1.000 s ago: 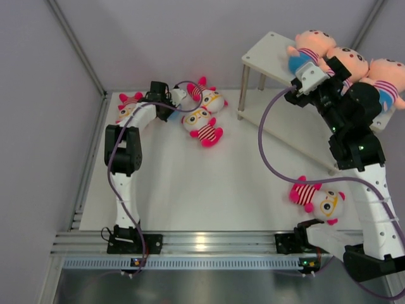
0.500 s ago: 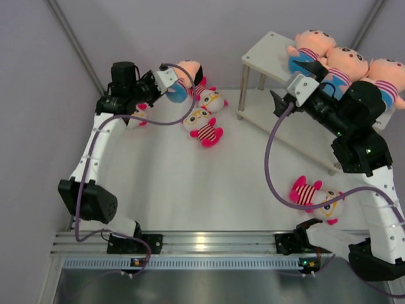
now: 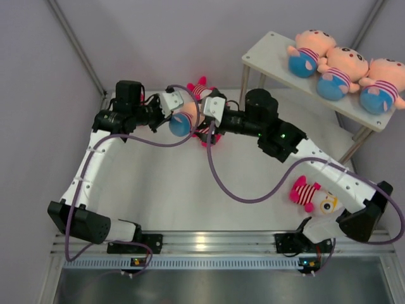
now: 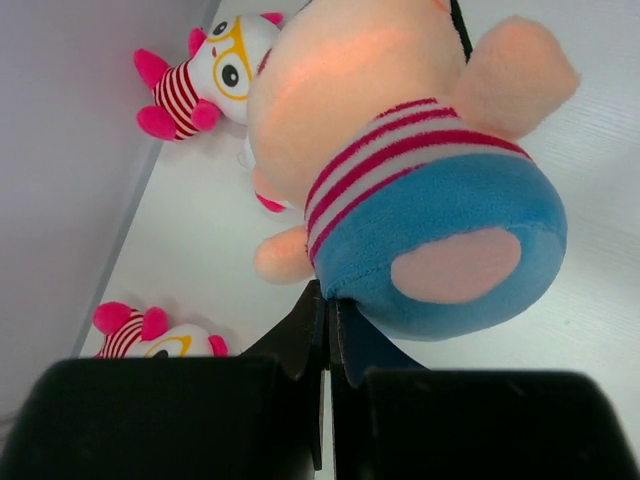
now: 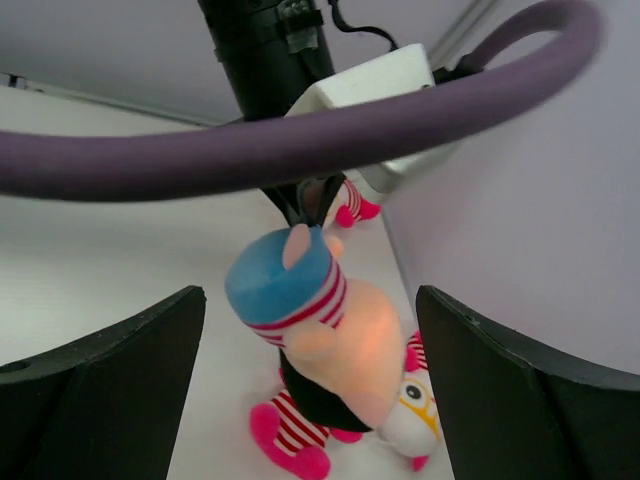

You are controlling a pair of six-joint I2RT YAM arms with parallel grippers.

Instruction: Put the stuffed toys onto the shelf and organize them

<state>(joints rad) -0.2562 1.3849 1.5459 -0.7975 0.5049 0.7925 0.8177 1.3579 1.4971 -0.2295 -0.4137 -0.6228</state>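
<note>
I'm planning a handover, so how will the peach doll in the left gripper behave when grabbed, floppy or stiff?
Probably light: the left gripper holds the peach doll by only a thin pinch at its blue shorts. Likely squashy, being plump plush. It hangs head-down, so the big head may swing when nudged.

Bright, even light; blurred near edges.
</note>
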